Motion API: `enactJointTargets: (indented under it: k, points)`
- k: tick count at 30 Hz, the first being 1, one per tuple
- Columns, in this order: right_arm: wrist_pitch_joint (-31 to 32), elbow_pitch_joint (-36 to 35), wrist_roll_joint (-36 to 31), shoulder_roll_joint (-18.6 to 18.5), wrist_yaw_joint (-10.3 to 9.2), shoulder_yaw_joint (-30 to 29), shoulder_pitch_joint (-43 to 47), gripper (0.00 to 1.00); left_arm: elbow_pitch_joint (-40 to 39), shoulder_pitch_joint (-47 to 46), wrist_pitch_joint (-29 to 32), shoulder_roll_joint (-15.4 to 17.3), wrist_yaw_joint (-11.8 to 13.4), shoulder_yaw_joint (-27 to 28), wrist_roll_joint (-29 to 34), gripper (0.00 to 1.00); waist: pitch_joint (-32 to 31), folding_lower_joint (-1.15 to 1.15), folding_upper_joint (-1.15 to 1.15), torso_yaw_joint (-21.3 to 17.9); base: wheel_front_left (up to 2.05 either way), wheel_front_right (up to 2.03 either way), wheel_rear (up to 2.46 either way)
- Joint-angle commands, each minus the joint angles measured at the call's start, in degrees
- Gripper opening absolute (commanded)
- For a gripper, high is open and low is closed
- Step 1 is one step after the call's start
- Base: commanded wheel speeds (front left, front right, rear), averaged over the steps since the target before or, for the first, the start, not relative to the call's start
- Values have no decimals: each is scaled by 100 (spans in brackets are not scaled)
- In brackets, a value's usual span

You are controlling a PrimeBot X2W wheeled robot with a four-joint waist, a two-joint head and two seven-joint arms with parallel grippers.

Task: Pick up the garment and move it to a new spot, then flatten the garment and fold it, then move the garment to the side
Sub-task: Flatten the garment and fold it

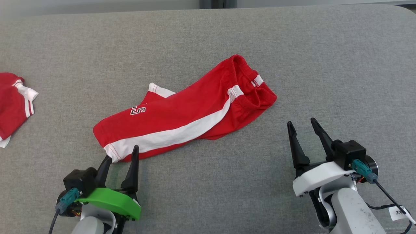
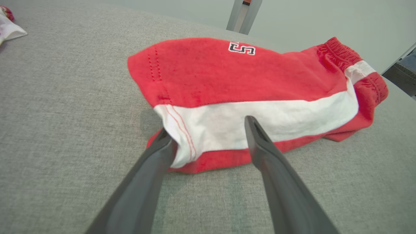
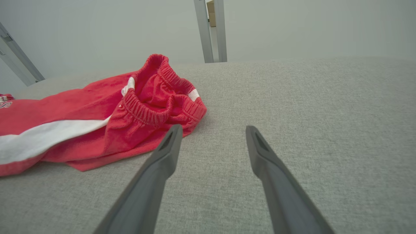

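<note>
Well, red shorts [image 1: 182,113] centre, 2nd red garment [image 1: 11,107] far L

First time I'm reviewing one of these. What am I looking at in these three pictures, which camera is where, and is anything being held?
This is a two-armed robot seen through its own cameras. The head view looks down at a grey fabric surface; the other two look along each arm's two dark fingers. Red shorts with a white stripe lie crumpled in the middle, and another red-and-white garment sits at the left edge. The left gripper has its open fingers either side of the shorts' leg hem. The right gripper is open near the waistband. Nothing is held yet.
</note>
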Motion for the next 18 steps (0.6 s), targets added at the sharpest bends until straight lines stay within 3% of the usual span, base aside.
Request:
enactJointTargets:
  k: [1,2,4,5,12,18]
  points:
    - [-17,-35,40,-17,-8,10,-64,100,45,62,0,62,-14,0,-2,62,-1,0,0,3,0,0,0]
    - [-17,-47,52,-15,-8,39,-70,100,102,47,0,59,-14,-4,10,30,-1,0,0,8,0,0,0]
    - [-17,-47,39,-12,-8,136,-108,100,176,-27,0,30,-14,38,35,6,4,0,0,15,0,0,0]
    - [-17,-45,63,-13,-8,163,-126,100,201,-59,0,12,-14,48,40,0,7,0,0,17,0,0,0]
    - [-17,27,203,-15,-8,418,-528,100,300,-244,0,-64,-15,109,127,0,58,0,0,86,0,0,0]
    - [-17,860,398,-15,-8,787,-1253,100,339,-351,0,-80,-15,-27,110,0,85,0,0,276,0,0,0]
